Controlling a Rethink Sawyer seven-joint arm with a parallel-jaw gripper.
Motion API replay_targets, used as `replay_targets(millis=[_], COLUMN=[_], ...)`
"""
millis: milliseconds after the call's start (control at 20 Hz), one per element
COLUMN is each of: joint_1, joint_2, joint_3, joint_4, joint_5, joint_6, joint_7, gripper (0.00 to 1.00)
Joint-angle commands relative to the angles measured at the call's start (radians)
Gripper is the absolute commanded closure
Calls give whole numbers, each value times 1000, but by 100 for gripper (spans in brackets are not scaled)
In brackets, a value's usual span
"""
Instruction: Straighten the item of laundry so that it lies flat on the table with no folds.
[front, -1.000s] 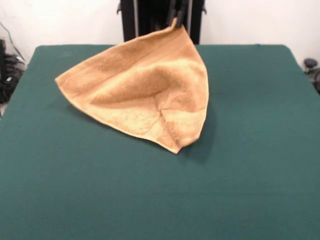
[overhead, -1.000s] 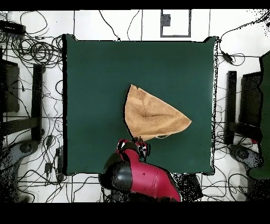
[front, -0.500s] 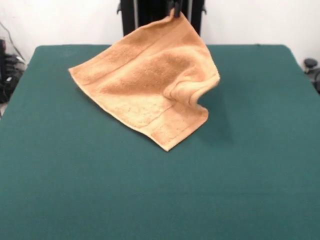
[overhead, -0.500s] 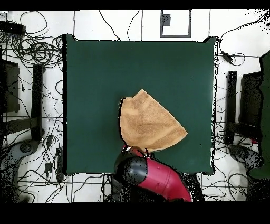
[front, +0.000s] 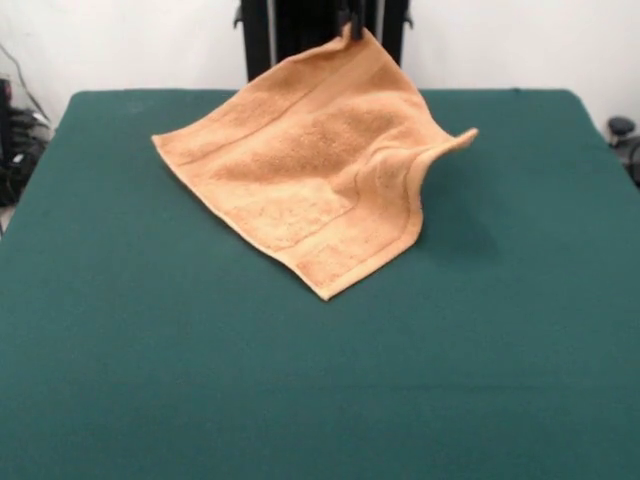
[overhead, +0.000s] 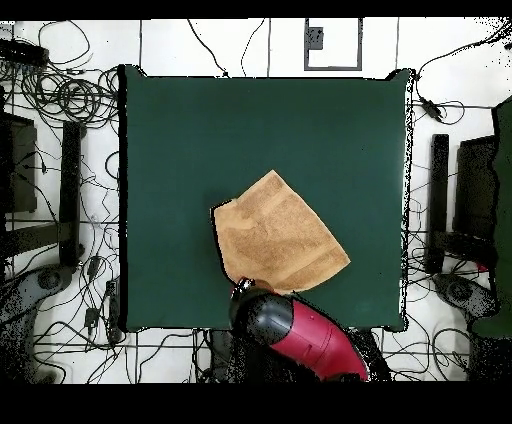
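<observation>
Front view: the towel (front: 310, 170) hangs by one corner from the gripper (front: 350, 22), which shows only as dark tips at the top edge, pinched shut on that corner. From there the cloth slopes down toward the camera, its lower part resting on the table (front: 300, 390) a little toward the robot's side of centre. Most of it looks opened out, woven band showing near the low edge, but the corner on the picture's right is curled up off the cloth and sticks out in the air, with a soft ridge running back from it. Overhead view: the towel (overhead: 280, 240) reads as a rough diamond lying in the half of the table (overhead: 170, 150) nearest the robot, and the red arm (overhead: 300, 335) covers the held corner at the table's near edge; the gripper itself is only partly hidden here. By my reckoning the spreading step is under way: the cloth is unfolded but not yet laid down. The next move likely calls for lowering the held corner while drawing it taut, so the raised corner settles flat rather than folding under.
</observation>
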Motion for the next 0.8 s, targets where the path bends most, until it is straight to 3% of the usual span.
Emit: replay_targets(millis=[50,400,800], joint_1=[-26,-52,-55], joint_2=[78,90,92], joint_3=[180,247,260], joint_4=[152,231,212], joint_5=[98,123,119], joint_6=[-13,-122,-106], joint_7=[192,213,220], gripper=[100,100,100])
